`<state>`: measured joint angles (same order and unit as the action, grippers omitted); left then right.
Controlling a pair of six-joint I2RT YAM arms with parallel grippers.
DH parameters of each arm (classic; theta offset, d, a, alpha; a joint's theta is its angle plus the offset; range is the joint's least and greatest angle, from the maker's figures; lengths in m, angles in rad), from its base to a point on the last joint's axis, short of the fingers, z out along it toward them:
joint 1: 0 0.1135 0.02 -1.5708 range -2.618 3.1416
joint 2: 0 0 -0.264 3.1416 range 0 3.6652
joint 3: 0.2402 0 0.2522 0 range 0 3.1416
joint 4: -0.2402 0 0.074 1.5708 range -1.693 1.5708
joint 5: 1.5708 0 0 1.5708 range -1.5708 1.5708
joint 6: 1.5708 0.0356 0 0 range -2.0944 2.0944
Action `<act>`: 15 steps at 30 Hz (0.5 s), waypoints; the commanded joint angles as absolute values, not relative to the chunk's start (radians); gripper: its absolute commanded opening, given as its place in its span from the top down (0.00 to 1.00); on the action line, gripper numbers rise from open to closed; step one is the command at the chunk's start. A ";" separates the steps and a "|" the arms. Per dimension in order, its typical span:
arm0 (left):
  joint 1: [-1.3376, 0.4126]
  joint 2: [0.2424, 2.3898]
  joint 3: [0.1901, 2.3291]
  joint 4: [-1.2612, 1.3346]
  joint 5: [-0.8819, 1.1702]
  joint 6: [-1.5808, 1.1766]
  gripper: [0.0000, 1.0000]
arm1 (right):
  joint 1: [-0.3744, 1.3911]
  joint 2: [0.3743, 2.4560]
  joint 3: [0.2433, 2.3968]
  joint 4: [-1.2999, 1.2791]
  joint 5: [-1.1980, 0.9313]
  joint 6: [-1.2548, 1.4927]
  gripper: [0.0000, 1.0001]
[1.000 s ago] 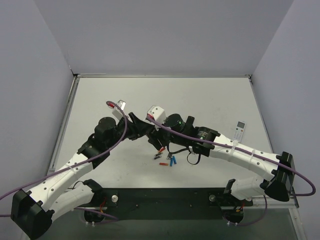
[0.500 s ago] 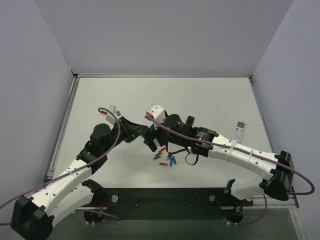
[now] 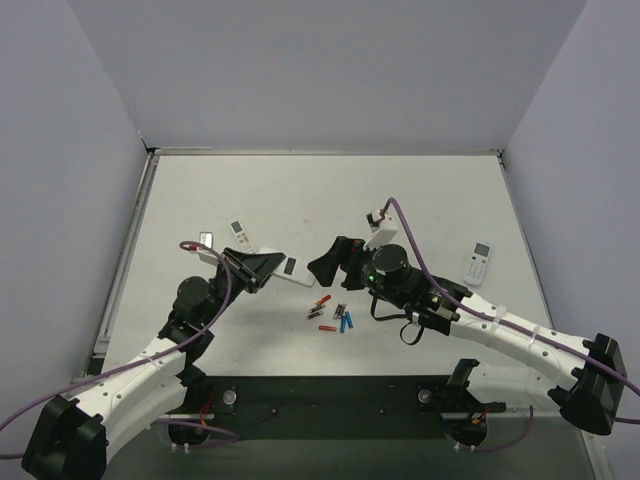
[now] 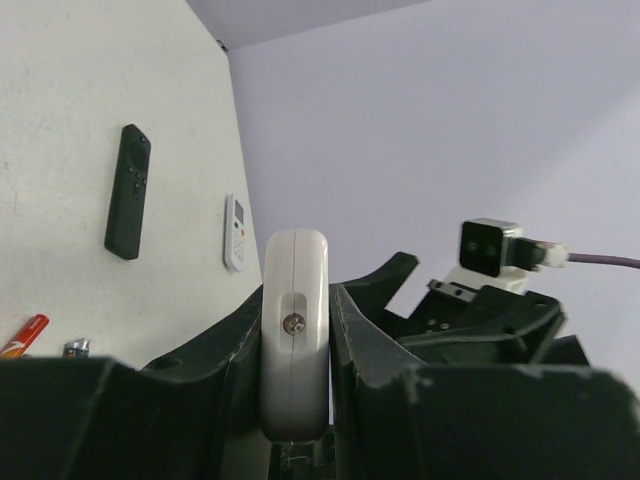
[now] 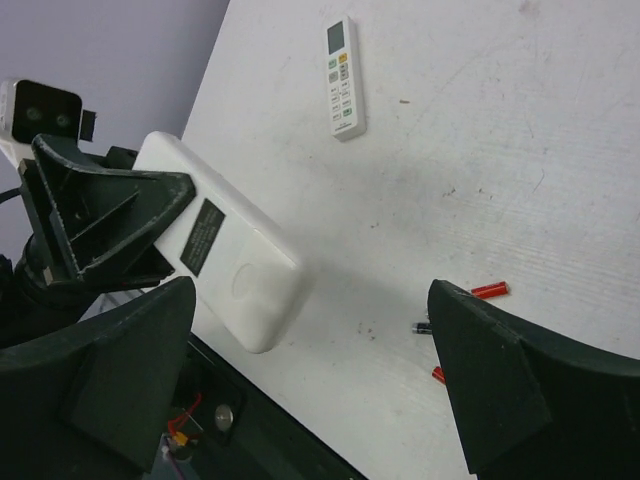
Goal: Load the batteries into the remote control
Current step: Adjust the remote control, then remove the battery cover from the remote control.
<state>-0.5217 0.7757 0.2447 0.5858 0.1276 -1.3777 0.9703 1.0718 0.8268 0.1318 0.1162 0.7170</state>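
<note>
Handover had just finished: my right gripper [image 3: 333, 263] had let go and drawn back with its jaws wide, while my left gripper [image 3: 268, 268] had clamped onto the remote control [image 3: 300, 273]. I held it raised, plain back and dark label facing my right arm. The batteries [image 3: 333, 315] lay loose on the surface [image 3: 400, 190] between my arms, none loaded. That freed my right arm, I judged, to fetch one.

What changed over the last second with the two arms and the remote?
The left gripper closed on the remote control and holds it alone. The right gripper let go, opened and drew back rightward. The batteries and slim remote stayed put.
</note>
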 commanded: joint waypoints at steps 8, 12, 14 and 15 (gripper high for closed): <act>-0.518 0.772 0.213 0.868 0.040 -1.437 1.00 | 0.874 1.104 0.695 0.455 -0.075 0.994 0.20; -0.518 0.770 0.213 0.868 0.022 -1.434 1.00 | 0.857 1.120 0.713 0.491 -0.143 0.980 0.23; -0.518 0.769 0.213 0.877 0.017 -1.431 1.00 | 0.853 1.132 0.721 0.509 -0.169 0.973 0.24; -0.518 0.769 0.218 0.877 0.015 -1.428 1.00 | 0.853 1.138 0.722 0.521 -0.172 0.973 0.25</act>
<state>-0.5217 0.7826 0.2035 0.7757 0.0452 -1.4296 0.8623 1.1175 0.6968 0.4011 -0.0956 0.9649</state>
